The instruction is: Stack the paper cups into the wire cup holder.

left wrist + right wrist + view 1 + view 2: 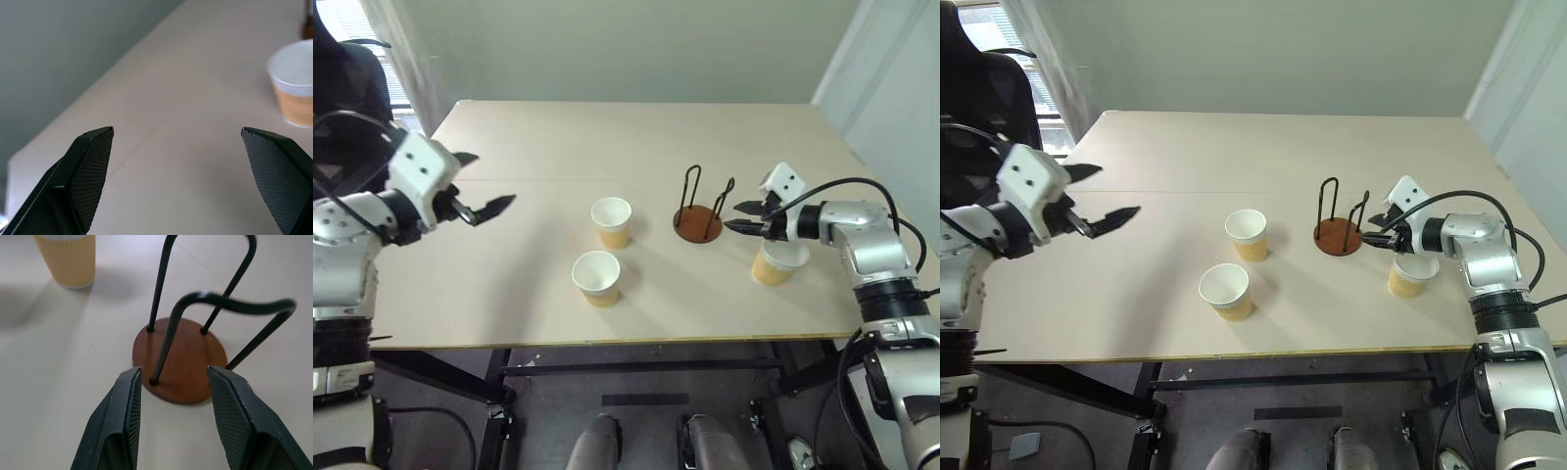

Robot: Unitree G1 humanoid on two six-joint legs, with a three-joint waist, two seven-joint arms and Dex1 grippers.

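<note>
- Three tapered tan paper cups, white rims, upright on smooth beige worktop.
- Wire cup holder: round reddish-brown disc, black loops.
- Left gripper fingers spread, empty.
- Right gripper fingers parted, empty, beside disc.

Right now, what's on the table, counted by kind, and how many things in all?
Paper cups: 3, at and, all upright on the table
Wire cup holder: 1, with no cup in it
Total: 4

Ribbed paper cups – matt – beside a glossy black wire cup holder on a smooth wooden disc.
</note>
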